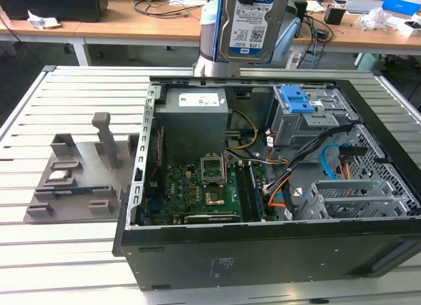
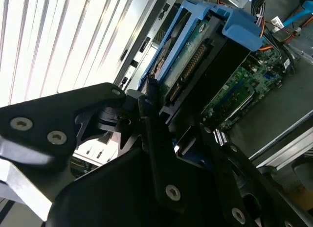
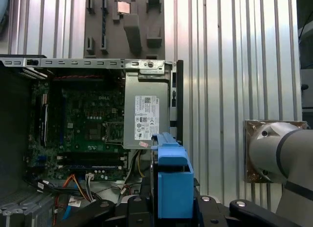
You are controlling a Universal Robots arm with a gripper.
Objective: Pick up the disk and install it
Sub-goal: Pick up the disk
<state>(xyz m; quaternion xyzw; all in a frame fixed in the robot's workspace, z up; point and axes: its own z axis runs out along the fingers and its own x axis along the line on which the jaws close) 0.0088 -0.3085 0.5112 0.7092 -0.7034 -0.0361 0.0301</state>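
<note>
Since the disk [image 1: 253, 25] is meant to be installed in the open computer case [image 1: 263, 259], it is seen held clear above it at the top centre of the exterior view. It hangs on edge with its barcode label turned toward the camera. It is gripped by the gripper [image 2: 156, 97], whose 2 black fingers [image 3: 146, 192] are closed on the blue plastic frame from opposite sides. In the first wrist view, the frame's blue end is seen clamped between them. A grip across the flat faces like this is judged to leave the connector row, seen in the second wrist view, free of the fingers.

The case is laid on its side on the slatted table [image 1: 39, 252] with its cover off, so that the motherboard [image 1: 191, 187], the power supply [image 1: 194, 117] and the drive cage [image 1: 296, 124] are exposed from above. The cage, topped by a blue latch plate [image 1: 297, 98], is placed in the upper right of the case in the exterior view, almost directly below the disk, and is judged to be its likely seat.

Toward the exterior view's left, a grey fixture tray [image 1: 72, 180] is set beside the case, well apart from the disk. A small square chip [image 1: 58, 175] is lodged in 1 of its recesses. No part of the disk is touching the case.
</note>
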